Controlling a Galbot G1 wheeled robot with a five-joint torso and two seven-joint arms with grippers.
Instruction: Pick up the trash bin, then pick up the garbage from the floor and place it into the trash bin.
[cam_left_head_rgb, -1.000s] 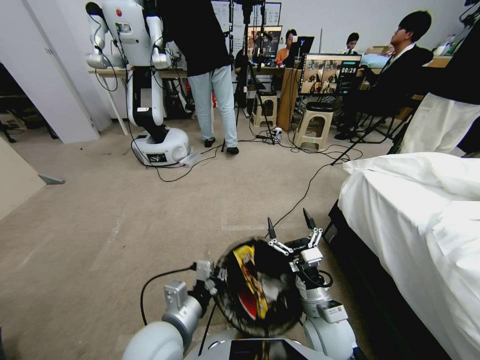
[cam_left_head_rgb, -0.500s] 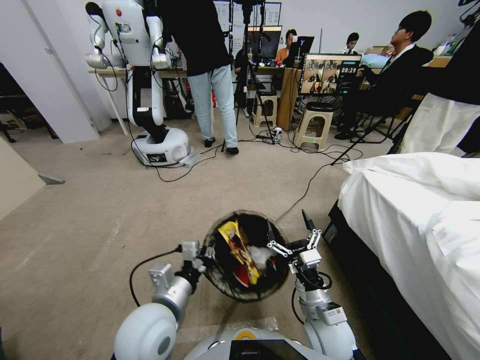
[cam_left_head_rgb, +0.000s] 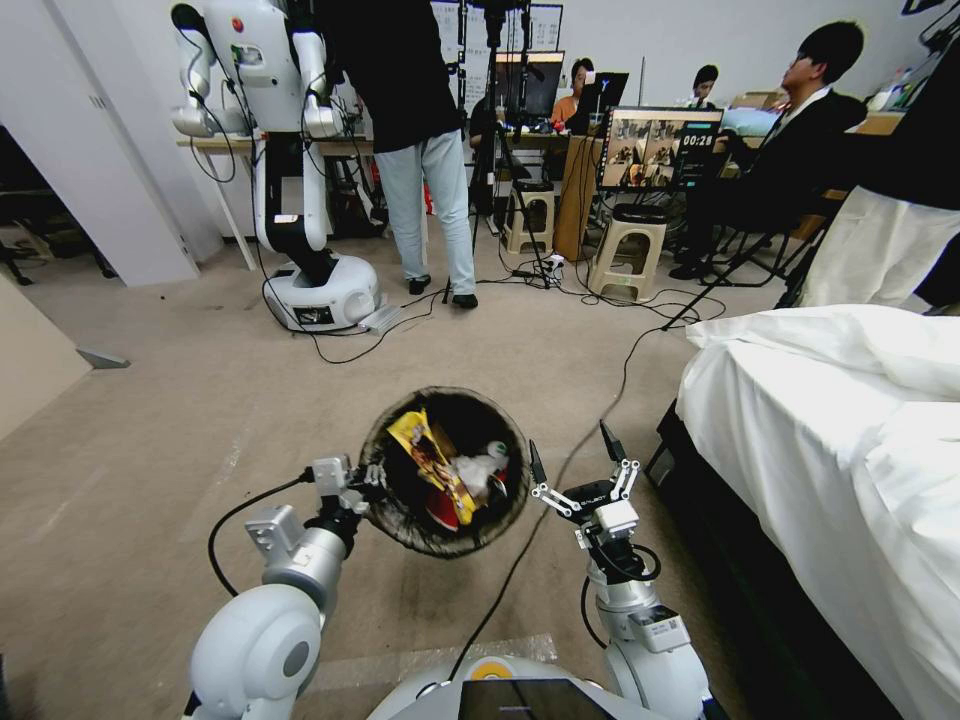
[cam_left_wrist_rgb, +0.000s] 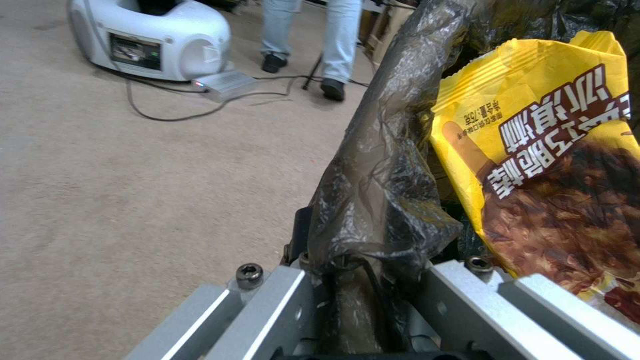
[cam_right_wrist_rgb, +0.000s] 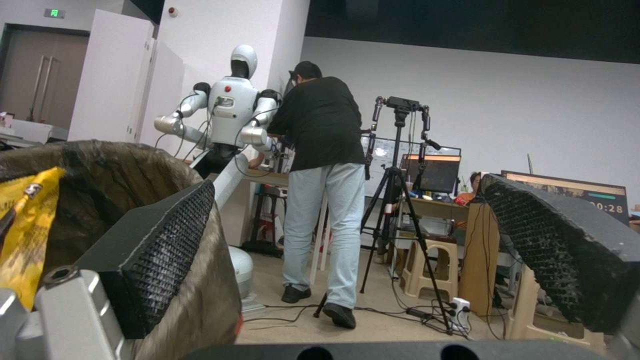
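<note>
My left gripper (cam_left_head_rgb: 365, 487) is shut on the left rim of the trash bin (cam_left_head_rgb: 400, 520), holding it above the floor (cam_left_head_rgb: 170, 450) just ahead of my body. The black bag's rim (cam_left_wrist_rgb: 390, 150) is pinched between my left gripper's (cam_left_wrist_rgb: 360, 285) jaws. Garbage lies inside the bin: a yellow wrapper (cam_left_head_rgb: 428, 460) (cam_left_wrist_rgb: 533, 150), a white tissue wad (cam_left_head_rgb: 478, 470) and a red packet (cam_left_head_rgb: 445, 510). My right gripper (cam_left_head_rgb: 570, 446) is open, just right of the bin and empty. Its pads (cam_right_wrist_rgb: 167, 240) stand wide apart beside the bin's wall (cam_right_wrist_rgb: 100, 175).
A bed with white sheets (cam_left_head_rgb: 850, 430) runs along the right side. Another white robot (cam_left_head_rgb: 320, 285) stands ahead on the left, with cables (cam_left_head_rgb: 600, 390) trailing over the carpet. People, stools (cam_left_head_rgb: 630, 245) and a tripod (cam_left_head_rgb: 495, 150) are farther back. A pale panel (cam_left_head_rgb: 30, 360) sits at far left.
My left arm has carried the bin forward and to the left, away from my body. The right gripper has stayed open in almost the same place.
</note>
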